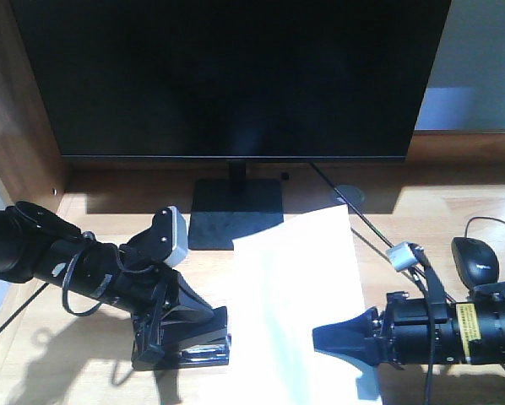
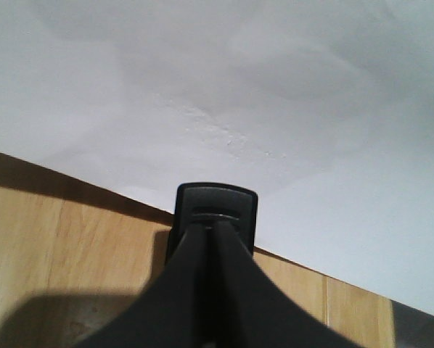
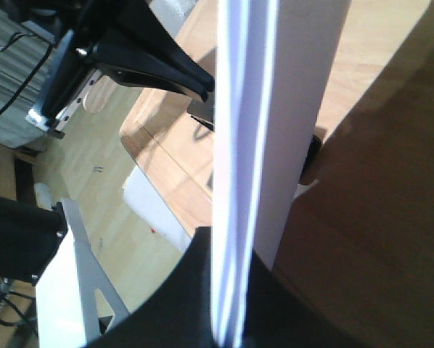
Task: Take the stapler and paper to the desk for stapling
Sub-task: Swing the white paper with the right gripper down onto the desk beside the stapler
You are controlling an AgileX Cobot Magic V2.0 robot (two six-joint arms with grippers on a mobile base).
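While both arms sit low over table [image 1: 84, 371], left gripper [image 1: 172, 333] clamps stapler [image 1: 185, 342], fingers [image 2: 202, 290] pressed together on its top arm. Stapler resting on table at left edge of paper [image 1: 299, 312], nose touching or just over sheet edge in left wrist view [image 2: 215, 210]. Right gripper [image 1: 333, 337] pinching paper at its right edge, fingers [image 3: 195, 290] closed on sheets seen edge-on in right wrist view [image 3: 235, 181]. Paper lying mostly flat mid-table, far corner near monitor [image 1: 236, 76] stand, right side lifted slightly at grip. Stapler's orange patch not visible. Mouse [image 1: 476, 261] well to the right behind right arm, cable trailing. Strong sunlight across table, hard shadows under both arms. Cannot tell whether paper sits inside stapler mouth.
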